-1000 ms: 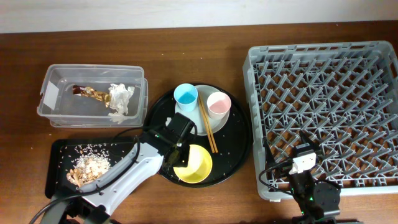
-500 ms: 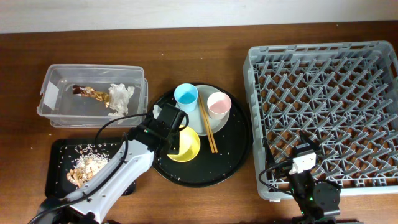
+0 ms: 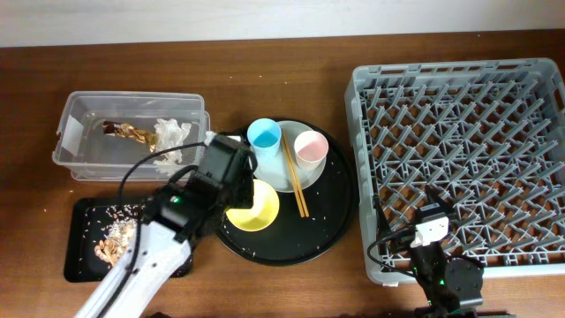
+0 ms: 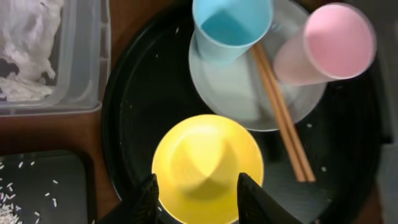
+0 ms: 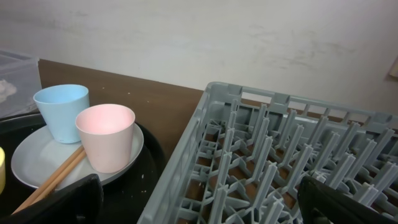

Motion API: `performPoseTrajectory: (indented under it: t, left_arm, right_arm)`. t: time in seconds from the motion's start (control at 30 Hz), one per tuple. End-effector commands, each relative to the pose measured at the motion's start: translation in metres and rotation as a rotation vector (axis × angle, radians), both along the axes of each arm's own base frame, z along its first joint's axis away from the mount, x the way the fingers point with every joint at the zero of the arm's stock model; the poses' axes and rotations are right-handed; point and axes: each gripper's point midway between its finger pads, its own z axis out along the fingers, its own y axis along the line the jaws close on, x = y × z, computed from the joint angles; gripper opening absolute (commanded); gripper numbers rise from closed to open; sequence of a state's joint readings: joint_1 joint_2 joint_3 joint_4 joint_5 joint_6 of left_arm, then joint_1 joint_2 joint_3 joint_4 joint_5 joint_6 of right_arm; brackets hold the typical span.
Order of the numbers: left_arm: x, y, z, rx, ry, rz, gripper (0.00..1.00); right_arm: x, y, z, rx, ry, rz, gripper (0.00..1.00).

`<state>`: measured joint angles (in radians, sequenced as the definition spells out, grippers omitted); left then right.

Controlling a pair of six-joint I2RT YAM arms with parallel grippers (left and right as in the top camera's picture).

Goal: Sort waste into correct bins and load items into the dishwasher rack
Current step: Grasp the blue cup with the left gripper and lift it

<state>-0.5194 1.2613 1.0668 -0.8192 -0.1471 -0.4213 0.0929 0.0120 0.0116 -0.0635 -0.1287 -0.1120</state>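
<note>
The yellow bowl [image 3: 256, 210] [image 4: 207, 165] lies on the round black tray's left part. My left gripper [image 3: 237, 181] [image 4: 202, 199] is part open above it, fingers over the bowl's near half. The light blue cup [image 3: 263, 134] [image 4: 231, 25], pink cup [image 3: 310, 147] [image 4: 336, 40] and chopsticks [image 3: 296, 181] [image 4: 283, 121] rest on the pale plate [image 3: 287, 172]. The tissue [image 3: 172, 137] and wrapper [image 3: 132, 132] lie in the clear tub [image 3: 79, 155]. Scraps and rice [image 3: 115, 240] lie in the small black tray [image 3: 84, 216]. My right gripper [image 3: 431, 212] [image 5: 205, 205] is open over the rack's [image 3: 459, 132] front left part.
The round black tray [image 3: 331, 208] sits between the bins and the grey rack [image 5: 249, 143]. The tub's wall [image 4: 81, 62] and the small black tray's corner [image 4: 43, 186] show left of it. In the right wrist view the blue cup [image 5: 60, 109] and pink cup [image 5: 106, 134] stand left of the rack.
The yellow bowl has moved from the round tray's front edge back and left, then stayed put. My left gripper has drawn back and left. The right arm has not moved.
</note>
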Motion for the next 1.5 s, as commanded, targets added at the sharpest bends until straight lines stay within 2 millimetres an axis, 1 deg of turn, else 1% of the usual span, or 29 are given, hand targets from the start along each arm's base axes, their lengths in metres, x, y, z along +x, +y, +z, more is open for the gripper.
performPoseTrajectory:
  t: [0.0, 0.07, 0.13, 0.2, 0.23, 0.27, 0.3, 0.37, 0.43, 0.5, 0.53, 0.6, 0.63, 0.67, 0.73, 0.77, 0.8, 0.87, 0.9, 0.93, 1.0, 1.03, 1.07, 1.17, 1.3, 1.33, 1.4, 1.43, 1.47]
  left_arm:
    - [-0.02, -0.02, -0.003, -0.105, 0.1, -0.086, 0.41]
    - [-0.035, -0.041, -0.018, -0.133, 0.183, -0.158, 0.41]
    - [-0.042, -0.053, -0.03, -0.102, 0.215, -0.198, 0.41]
    - [-0.05, -0.07, -0.051, -0.065, 0.268, -0.252, 0.42]
    - [-0.051, -0.075, -0.058, -0.054, 0.284, -0.265, 0.42]
    - [-0.052, -0.082, -0.072, -0.033, 0.312, -0.279, 0.42]
    - [-0.052, -0.082, -0.082, -0.007, 0.329, -0.279, 0.41]
    - [-0.047, -0.078, -0.095, 0.044, 0.337, -0.261, 0.41]
    - [-0.044, -0.075, -0.1, 0.069, 0.335, -0.25, 0.38]
    - [-0.037, -0.073, -0.092, 0.081, 0.293, -0.238, 0.37]
    - [-0.03, -0.077, -0.08, 0.061, 0.253, -0.235, 0.37]
    - [-0.009, -0.077, -0.053, 0.03, 0.16, -0.198, 0.38]
    - [0.012, -0.074, -0.031, -0.014, 0.095, -0.157, 0.44]
    - [0.029, -0.069, -0.018, -0.042, 0.052, -0.122, 0.45]
    - [0.06, -0.054, 0.001, -0.096, -0.024, -0.05, 0.46]
    - [0.072, -0.047, 0.007, -0.118, -0.054, -0.022, 0.47]
    - [0.089, -0.036, 0.014, -0.154, -0.097, 0.015, 0.47]
    - [0.107, -0.023, 0.021, -0.189, -0.141, 0.054, 0.46]
    - [0.113, -0.02, 0.018, -0.188, -0.147, 0.066, 0.46]
    - [0.118, -0.022, 0.013, -0.187, -0.145, 0.067, 0.47]
    - [0.131, -0.025, -0.014, -0.174, -0.117, 0.076, 0.47]
    - [0.134, -0.027, -0.022, -0.17, -0.108, 0.076, 0.47]
    - [0.139, -0.029, -0.038, -0.161, -0.086, 0.077, 0.47]
    - [0.14, -0.029, -0.077, -0.126, -0.009, 0.083, 0.46]
    - [0.139, -0.029, -0.091, -0.113, 0.021, 0.084, 0.45]
    - [0.138, -0.028, -0.094, -0.111, 0.026, 0.085, 0.4]
    - [0.139, -0.029, -0.093, -0.111, 0.025, 0.085, 0.24]
    - [0.139, -0.029, -0.093, -0.112, 0.024, 0.084, 0.13]
    - [0.139, -0.028, -0.093, -0.111, 0.025, 0.085, 0.08]
  right_arm:
    - [0.0, 0.0, -0.003, 0.001, 0.004, -0.004, 0.98]
    - [0.0, 0.0, -0.003, 0.0, 0.004, -0.004, 0.98]
    - [0.0, 0.0, -0.003, 0.0, 0.005, -0.004, 0.98]
    - [0.0, 0.0, -0.003, 0.001, 0.004, -0.004, 0.98]
    - [0.0, 0.0, -0.003, 0.0, 0.005, -0.004, 0.99]
    - [0.0, 0.0, -0.003, 0.0, 0.005, -0.004, 0.98]
    - [0.0, 0.0, -0.003, 0.0, 0.004, -0.004, 0.98]
    - [0.0, 0.0, -0.003, 0.001, 0.004, -0.004, 0.98]
    - [0.0, 0.0, -0.003, 0.0, 0.004, -0.004, 0.98]
    - [0.0, 0.0, -0.003, 0.0, 0.005, -0.004, 0.98]
    - [0.0, 0.0, -0.003, 0.0, 0.004, -0.004, 0.98]
    - [0.0, 0.0, -0.003, 0.0, 0.005, -0.004, 0.98]
    - [0.0, 0.0, -0.003, 0.0, 0.005, -0.004, 0.98]
    - [0.0, 0.0, -0.003, 0.0, 0.004, -0.004, 0.98]
    - [0.0, 0.0, -0.003, 0.0, 0.005, -0.004, 0.98]
    - [0.0, 0.0, -0.002, 0.0, 0.002, -0.004, 0.99]
    - [0.0, 0.0, 0.003, 0.002, -0.018, -0.003, 0.98]
    - [0.0, 0.0, 0.002, 0.002, -0.013, -0.003, 0.98]
    - [0.0, 0.0, -0.003, 0.0, 0.006, -0.004, 0.98]
    - [0.0, 0.0, -0.002, 0.0, 0.002, -0.004, 0.98]
    - [0.0, 0.0, -0.003, 0.001, 0.004, -0.004, 0.98]
    - [0.0, 0.0, -0.003, 0.001, 0.004, -0.004, 0.98]
    - [0.0, 0.0, -0.003, 0.0, 0.004, -0.003, 0.98]
    - [0.0, 0.0, -0.003, 0.0, 0.004, -0.003, 0.98]
    - [0.0, 0.0, -0.001, 0.001, 0.0, -0.003, 0.98]
    - [0.0, 0.0, 0.011, 0.006, -0.05, -0.004, 0.98]
    - [-0.001, -0.001, 0.03, 0.01, -0.098, -0.005, 0.98]
    - [-0.004, -0.005, 0.047, 0.014, -0.131, -0.031, 0.98]
    - [-0.006, -0.013, 0.063, 0.018, -0.156, -0.073, 0.98]
